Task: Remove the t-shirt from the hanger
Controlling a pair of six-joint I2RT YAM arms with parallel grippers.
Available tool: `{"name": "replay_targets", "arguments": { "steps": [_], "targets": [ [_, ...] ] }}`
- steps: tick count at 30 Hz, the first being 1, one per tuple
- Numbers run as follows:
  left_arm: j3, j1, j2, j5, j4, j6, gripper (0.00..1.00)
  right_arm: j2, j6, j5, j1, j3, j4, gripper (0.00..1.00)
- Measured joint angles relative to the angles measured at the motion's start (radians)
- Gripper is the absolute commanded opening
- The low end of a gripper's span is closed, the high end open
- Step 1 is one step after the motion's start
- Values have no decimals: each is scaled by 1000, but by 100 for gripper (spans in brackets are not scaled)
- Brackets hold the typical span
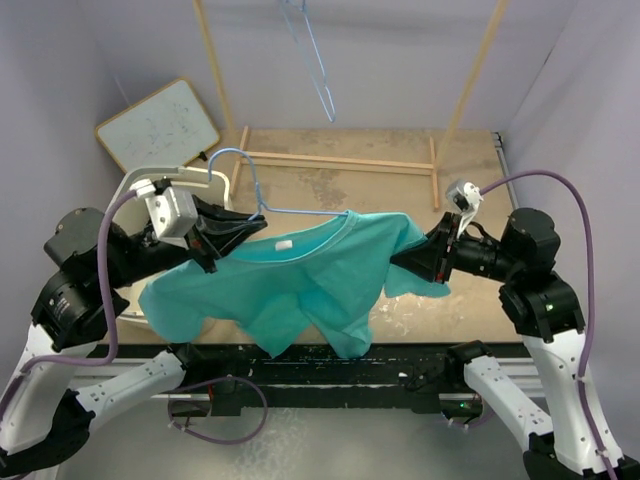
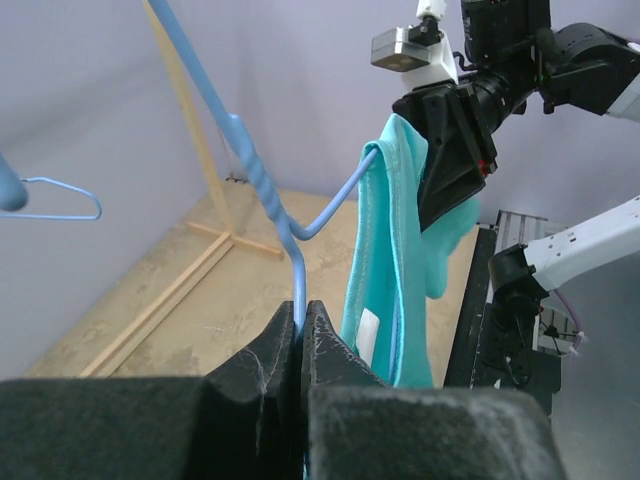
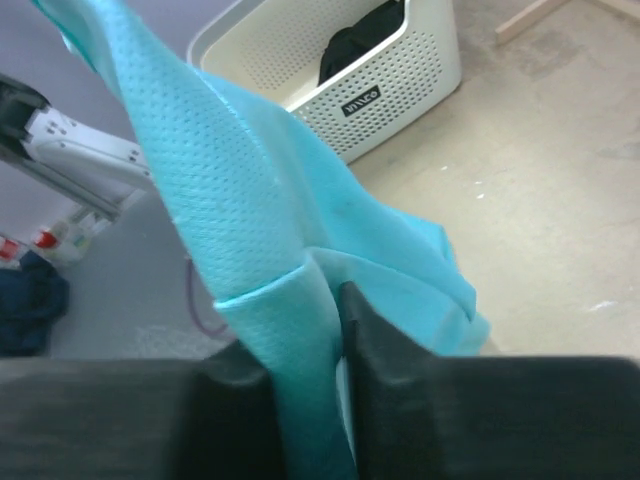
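A turquoise t-shirt (image 1: 300, 280) hangs in the air between my two arms, partly over a light blue wire hanger (image 1: 258, 190). My left gripper (image 1: 262, 224) is shut on the hanger's wire (image 2: 297, 300) just below its twisted neck. The hanger's right arm (image 2: 340, 200) runs into the shirt's collar (image 2: 395, 215). My right gripper (image 1: 392, 260) is shut on a fold of the shirt's fabric (image 3: 290, 330) at the shirt's right side. The rest of the hanger is hidden inside the shirt.
A second blue hanger (image 1: 315, 55) hangs from a wooden rack (image 1: 340, 160) at the back. A white laundry basket (image 1: 175, 180) stands behind the left arm, also in the right wrist view (image 3: 340, 70). A whiteboard (image 1: 158, 125) leans at back left.
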Motion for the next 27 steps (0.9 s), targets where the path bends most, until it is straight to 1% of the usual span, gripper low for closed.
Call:
{"name": "replay_targets", "arguments": {
  "steps": [1, 3, 6, 8, 13, 15, 17, 22, 25, 27],
  "targets": [
    [2, 0, 0, -5, -3, 1, 0, 2, -3, 3, 0, -5, 0, 0],
    [2, 0, 7, -13, -18, 1, 0, 7, -2, 22, 0, -6, -5, 0],
    [-4, 0, 16, -26, -45, 1, 0, 5, 16, 104, 0, -6, -11, 0],
    [-14, 0, 8, -37, -63, 2, 0, -9, 37, 217, 1, -5, -16, 0],
    [-53, 0, -52, -78, -111, 6, 0, -14, 90, 593, 1, 27, -90, 0],
    [-57, 0, -81, -92, -125, 6, 0, -12, 114, 709, 2, 29, -112, 0],
    [-57, 0, -101, -99, -129, 6, 0, -9, 144, 790, 7, 27, -133, 0],
    [-57, 0, -126, -113, -155, 5, 0, -19, 187, 883, 14, 0, -138, 0],
    [-57, 0, -125, -125, -161, 5, 0, -20, 188, 879, 15, -43, -134, 0],
    [-57, 0, -122, -132, -161, 5, 0, -17, 179, 836, 14, -78, -126, 0]
  ]
}}
